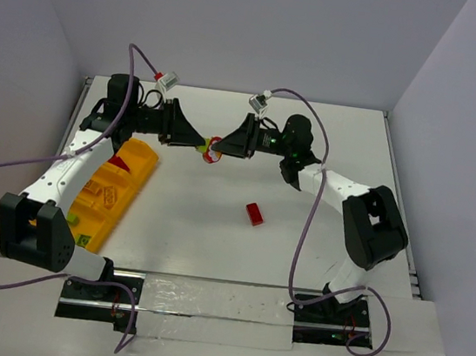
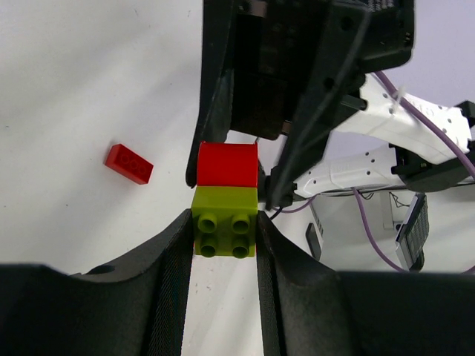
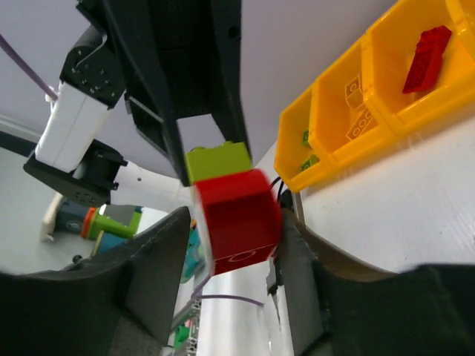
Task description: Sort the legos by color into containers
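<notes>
A two-colour clump (image 1: 210, 149) of legos hangs in the air above the far middle of the table, held by my left gripper alone. My left gripper (image 1: 200, 146) (image 2: 223, 222) is shut on its lime green brick (image 2: 225, 221) (image 3: 217, 161). My right gripper (image 1: 218, 149) (image 3: 234, 222) comes from the opposite side, and its fingers are closing around the red brick (image 2: 227, 165) (image 3: 237, 219). The orange-yellow tray of containers (image 1: 139, 165) (image 3: 334, 148) lies at the left. Its compartments hold a red brick (image 3: 426, 49), yellow bricks (image 3: 356, 104) and green pieces (image 3: 308, 159).
One loose red brick (image 1: 254, 214) (image 2: 129, 163) lies on the white table, right of centre and nearer than the grippers. Purple cables loop from both arms. Walls close the table at the back and both sides.
</notes>
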`<state>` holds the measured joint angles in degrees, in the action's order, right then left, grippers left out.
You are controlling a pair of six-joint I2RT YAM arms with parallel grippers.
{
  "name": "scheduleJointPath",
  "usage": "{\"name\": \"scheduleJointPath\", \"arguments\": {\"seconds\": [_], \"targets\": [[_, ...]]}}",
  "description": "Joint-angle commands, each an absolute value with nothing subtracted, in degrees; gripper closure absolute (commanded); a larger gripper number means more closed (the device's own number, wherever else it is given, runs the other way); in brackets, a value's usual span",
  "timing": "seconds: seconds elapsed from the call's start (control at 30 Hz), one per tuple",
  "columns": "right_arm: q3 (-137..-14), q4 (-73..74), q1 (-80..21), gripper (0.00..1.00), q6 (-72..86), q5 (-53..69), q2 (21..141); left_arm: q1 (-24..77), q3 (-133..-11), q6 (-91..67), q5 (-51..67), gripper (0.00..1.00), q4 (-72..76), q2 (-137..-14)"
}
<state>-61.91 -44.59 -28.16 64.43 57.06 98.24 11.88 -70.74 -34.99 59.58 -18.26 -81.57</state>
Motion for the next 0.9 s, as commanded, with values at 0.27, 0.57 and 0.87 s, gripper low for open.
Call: {"name": "scheduleJointPath", "arguments": {"seconds": [0.27, 0.57, 0.87], "targets": [[-58.13, -57.93, -26.64, 1.0, 74.23, 58.28, 99.7, 10.29, -73.2, -31.3, 57.41, 1.0, -21.68, -79.46], [-57.36, -10.09, -21.8, 1.0, 47.1, 44.51, 90.17, 3.87, -74.62, -26.92, 34.4, 1.0, -39.39, -75.25], [-70.07, 18.84, -21.97, 1.0, 28.88, 18.74, 83.21, 3.69, -70.1, -57.99, -30.71, 1.0, -63.7, -68.55]]}}
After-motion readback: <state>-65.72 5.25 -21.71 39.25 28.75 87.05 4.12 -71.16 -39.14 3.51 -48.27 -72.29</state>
